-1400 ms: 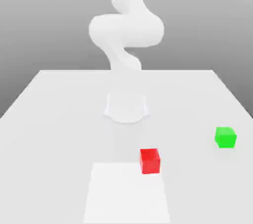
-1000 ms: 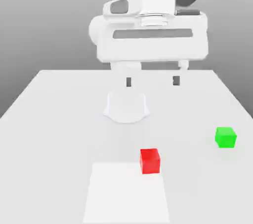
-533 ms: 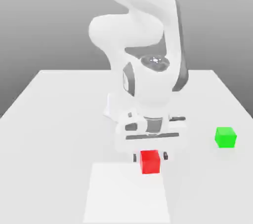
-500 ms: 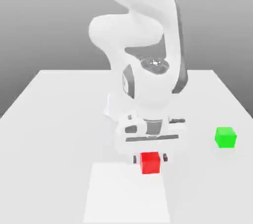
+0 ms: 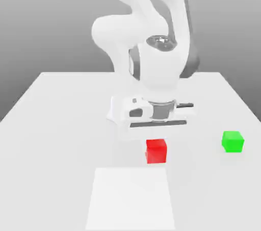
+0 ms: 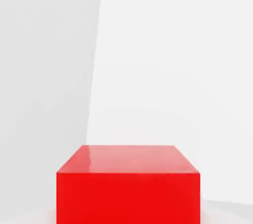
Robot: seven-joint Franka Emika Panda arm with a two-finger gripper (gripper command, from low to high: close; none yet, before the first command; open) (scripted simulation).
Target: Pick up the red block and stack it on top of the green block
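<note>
Lifted since half a second ago, the red block (image 5: pixel 156 151) now hangs clear of the table (image 5: pixel 51 133), directly beneath the white hand (image 5: pixel 156 140), which has risen with it. The block's top edge sits just below the underside of the hand's broad housing in the exterior view. The hand is closed tight on the red block; earlier its dark fingertips flanked the cube low on the table, at the far edge of the brighter white square patch (image 5: pixel 130 199). That patch now lies just in front of and below the cube, with a faint shadow on the surface beneath.

From the hand view, the red block (image 6: pixel 128 188) sits close up, its glossy top face catching light, its front face a flat, saturated red with crisp edges, against pale table surface split into two shades of white.

The green block (image 5: pixel 233 141) rests on the table well apart, toward the exterior view's right, untouched. Both cubes are smooth, plain and alike in size. The arm is rounded, matte white with grey joint panels.
</note>
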